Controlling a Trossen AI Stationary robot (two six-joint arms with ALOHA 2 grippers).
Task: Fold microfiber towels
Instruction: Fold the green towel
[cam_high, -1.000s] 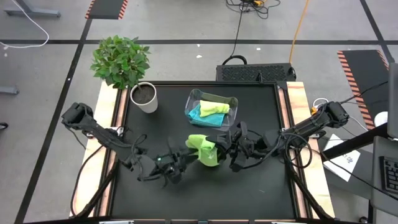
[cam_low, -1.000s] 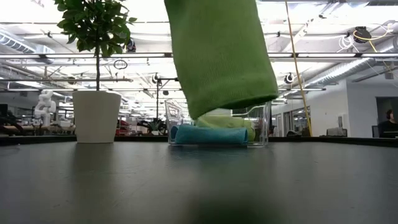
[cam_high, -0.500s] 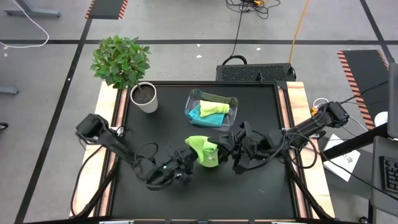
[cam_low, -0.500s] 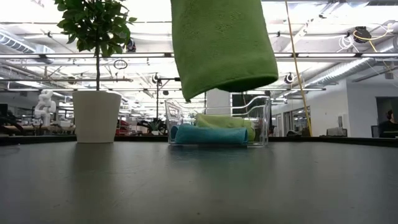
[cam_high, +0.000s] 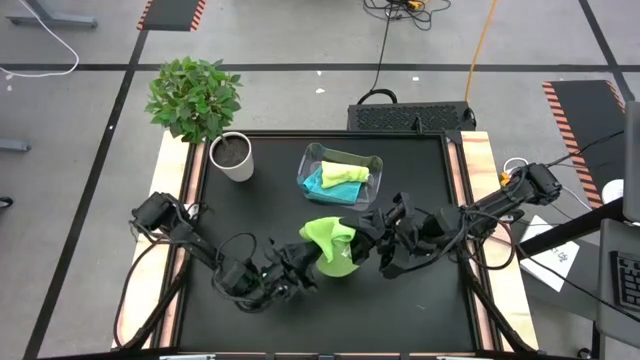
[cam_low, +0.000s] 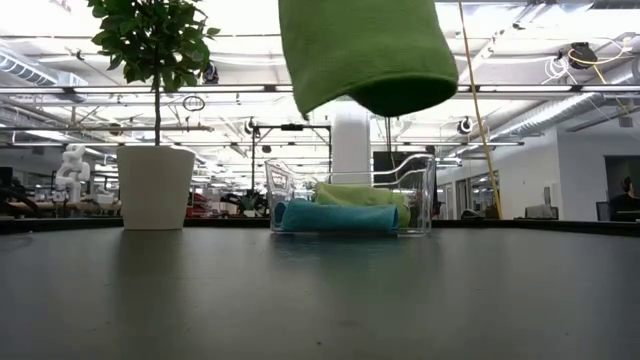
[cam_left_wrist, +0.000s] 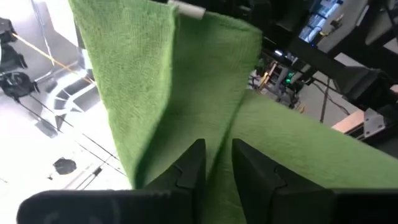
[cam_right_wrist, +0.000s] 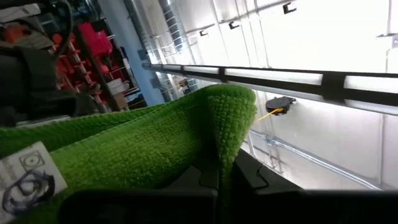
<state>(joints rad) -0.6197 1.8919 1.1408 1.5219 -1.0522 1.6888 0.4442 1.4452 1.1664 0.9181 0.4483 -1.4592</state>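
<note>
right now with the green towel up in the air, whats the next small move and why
Probably finish closing the left tool on the bright green towel: its fingers straddle a fold, while the right tool already pinches another edge, and the towel hangs clear above the table.

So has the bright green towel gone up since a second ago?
Yes. In the low view the bright green towel has risen clear above the clear bin, which its lower edge overlapped before.

place: robotics lab/industrial hall | cues: hazard-striped floor mats (cam_high: 578, 118), floor cables (cam_high: 398, 8), ceiling strip lights (cam_low: 90, 90), white humanoid robot (cam_low: 72, 165)
</note>
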